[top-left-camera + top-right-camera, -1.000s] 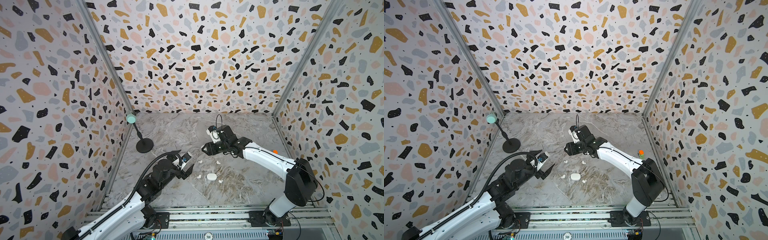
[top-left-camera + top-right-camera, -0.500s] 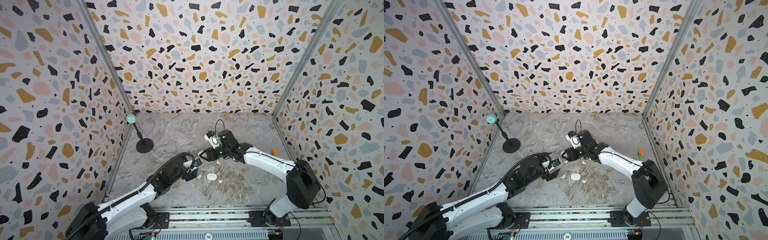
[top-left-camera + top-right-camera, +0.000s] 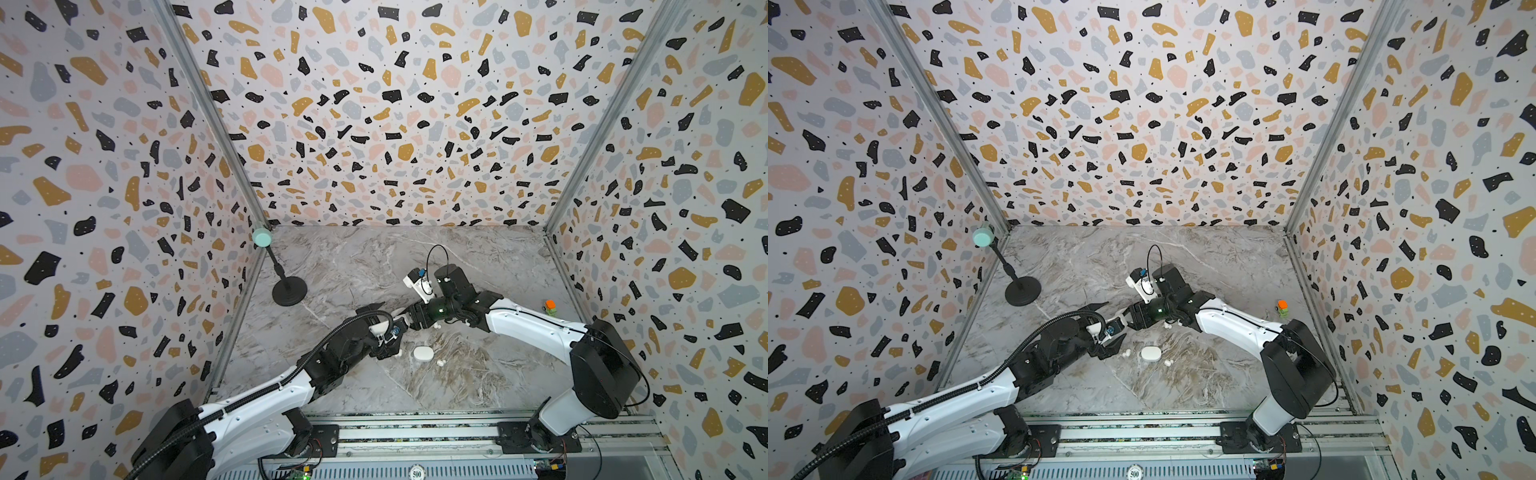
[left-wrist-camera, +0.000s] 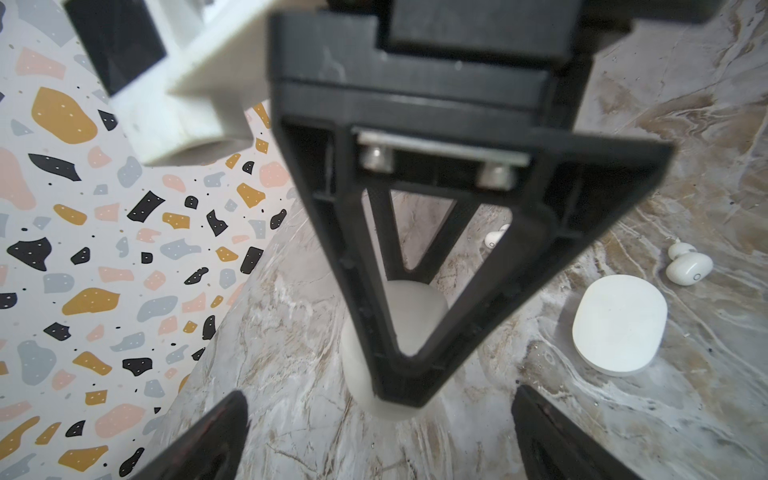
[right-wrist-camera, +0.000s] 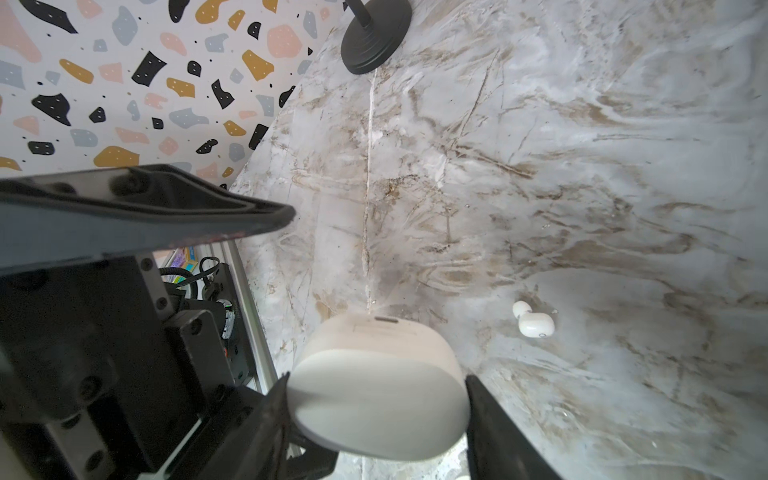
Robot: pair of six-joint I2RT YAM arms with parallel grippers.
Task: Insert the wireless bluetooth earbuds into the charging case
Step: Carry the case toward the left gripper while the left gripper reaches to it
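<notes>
My right gripper point(image 5: 376, 390) is shut on a white oval charging case point(image 5: 374, 374), held by its short ends above the marble floor. My left gripper point(image 4: 380, 436) is open and empty, its fingers either side of the right gripper's tip and the held case point(image 4: 415, 316). In both top views the two grippers point(image 3: 392, 332) point(image 3: 409, 322) meet mid-floor. A second white case point(image 3: 423, 353) point(image 4: 619, 324) lies flat nearby. Tiny white earbuds lie loose: one point(image 4: 688, 266) point(image 3: 440, 363) beside that case, one point(image 3: 1126, 353) by the left gripper, one point(image 5: 532, 322) under the right arm.
A black round-based stand point(image 3: 289, 291) with a mint-green head stands at the left wall. A small orange-and-green object point(image 3: 550, 306) sits near the right wall. Patterned walls close in three sides; a metal rail point(image 3: 415, 432) runs along the front.
The left arm has reached forward until its open gripper meets the right gripper. The right gripper has come down and toward the left arm, still holding the case.
</notes>
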